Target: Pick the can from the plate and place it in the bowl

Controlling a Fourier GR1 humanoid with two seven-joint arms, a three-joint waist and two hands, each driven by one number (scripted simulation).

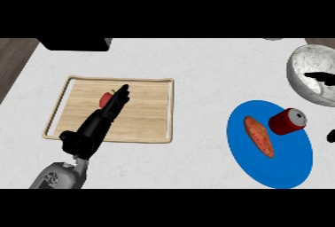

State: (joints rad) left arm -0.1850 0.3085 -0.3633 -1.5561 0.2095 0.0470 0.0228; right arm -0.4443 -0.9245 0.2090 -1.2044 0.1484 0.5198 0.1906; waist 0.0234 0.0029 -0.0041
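red can (288, 121) standing upright on blue plate (274, 170), near grey bowl (304, 71).

No text, label, brand, number or sign can be read anywhere on the counter.

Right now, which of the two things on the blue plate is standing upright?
The red can, near the blue plate's upper right edge, stands upright, silver top facing up. The other item, a flat reddish oval food slice, simply lies flat left of it.
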